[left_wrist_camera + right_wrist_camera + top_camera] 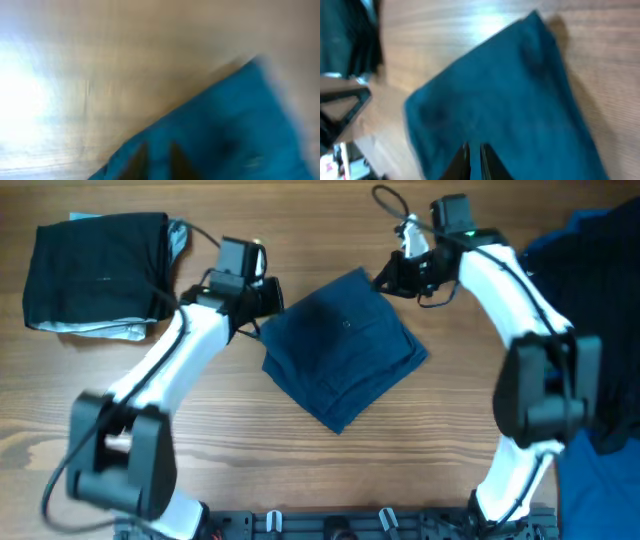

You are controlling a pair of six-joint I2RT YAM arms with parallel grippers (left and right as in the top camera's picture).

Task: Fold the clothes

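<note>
The navy-blue shorts [345, 345] lie folded in a flat diamond at the table's middle. They fill the lower right of the left wrist view as blue shorts [225, 125] and most of the right wrist view as shorts [505, 95]. My left gripper [262, 320] is at their left corner. Its dark fingers [137, 160] stand a little apart over the cloth, in a blurred picture. My right gripper [385, 280] hangs at the top right edge. Its fingertips [464, 157] are nearly together above the fabric, and nothing shows pinched between them.
A folded black garment [100, 270] lies at the back left on a pale one. More blue clothes [600, 330] are heaped along the right edge. Bare wooden table [300, 470] runs in front of the shorts. A cable [395, 200] loops behind the right arm.
</note>
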